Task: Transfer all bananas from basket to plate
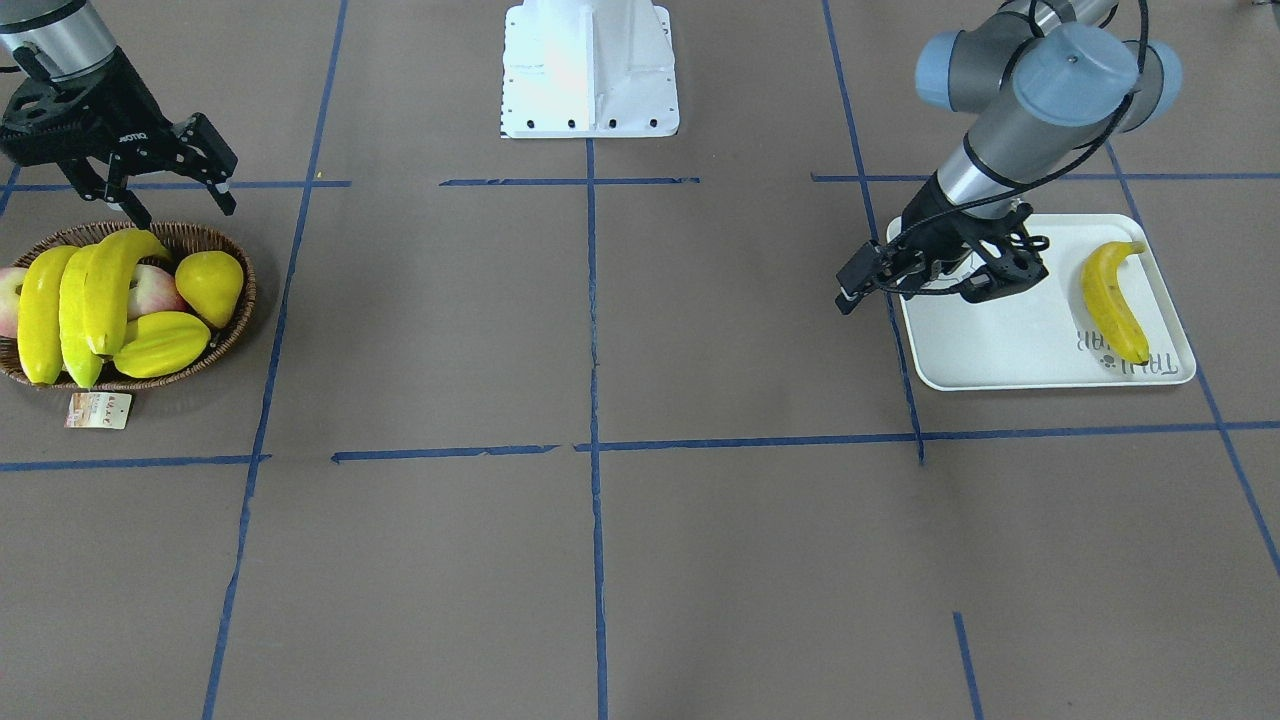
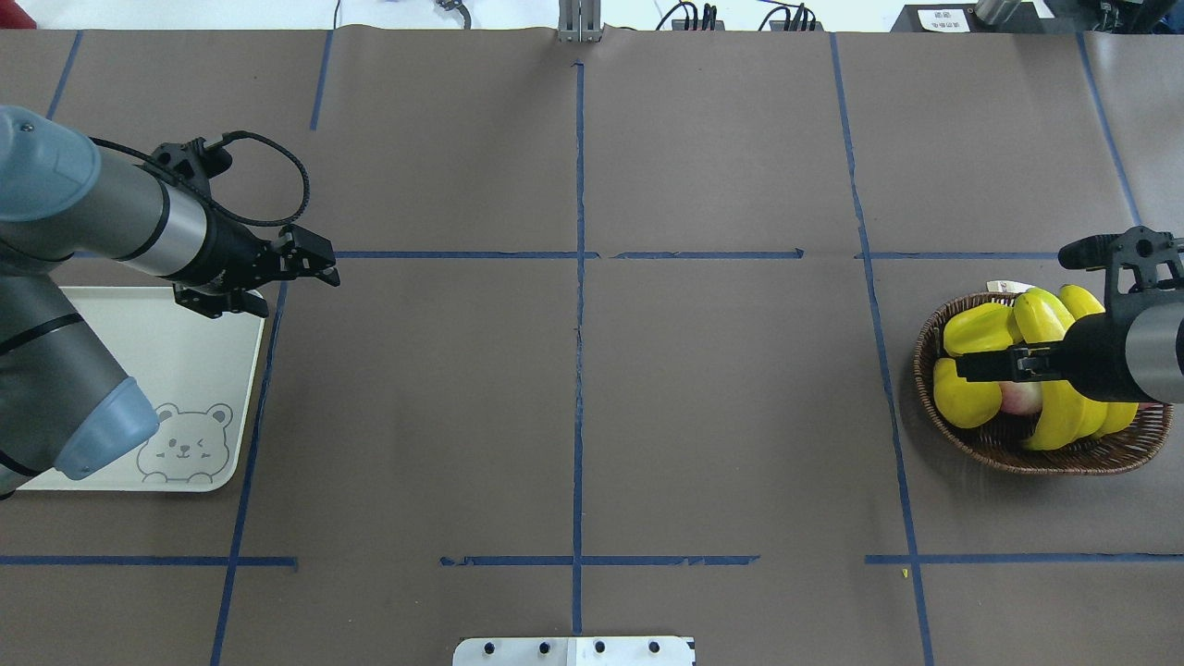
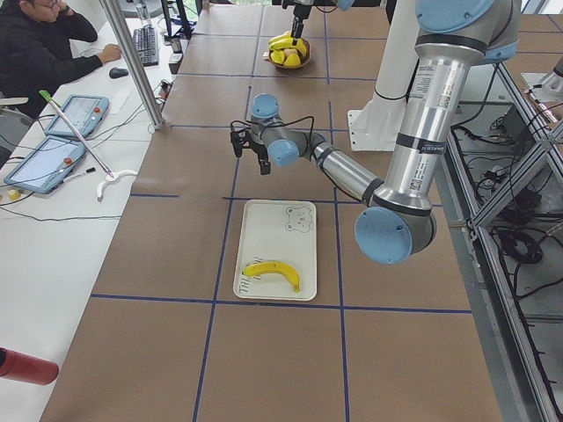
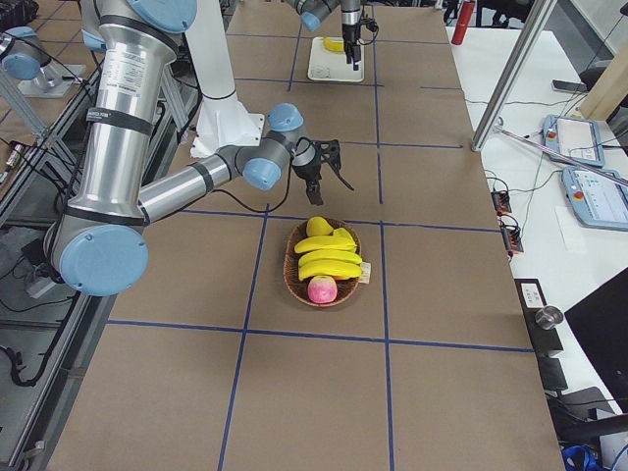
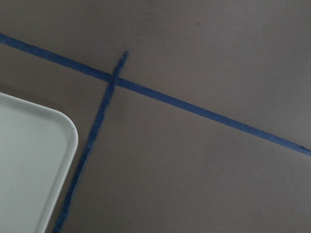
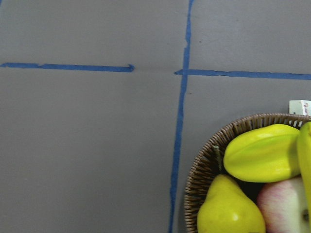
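Observation:
Three bananas (image 1: 75, 300) lie side by side in the woven basket (image 1: 238, 305) at the table's end on my right. One more banana (image 1: 1112, 300) rests on the pale plate (image 1: 1000, 345), near its lettering. My right gripper (image 1: 178, 200) hangs open and holds nothing, above the basket's rim on the robot's side. My left gripper (image 1: 985, 282) is over the plate's inner corner (image 5: 43, 141), apart from the banana there, and looks open and holds nothing.
The basket also holds a star fruit (image 1: 160, 345), a pear (image 1: 210, 285) and pink apples (image 1: 155, 290). Its paper tag (image 1: 98, 410) lies on the table. The white robot base (image 1: 590, 70) is at the back middle. A person (image 3: 40, 48) sits at a side desk.

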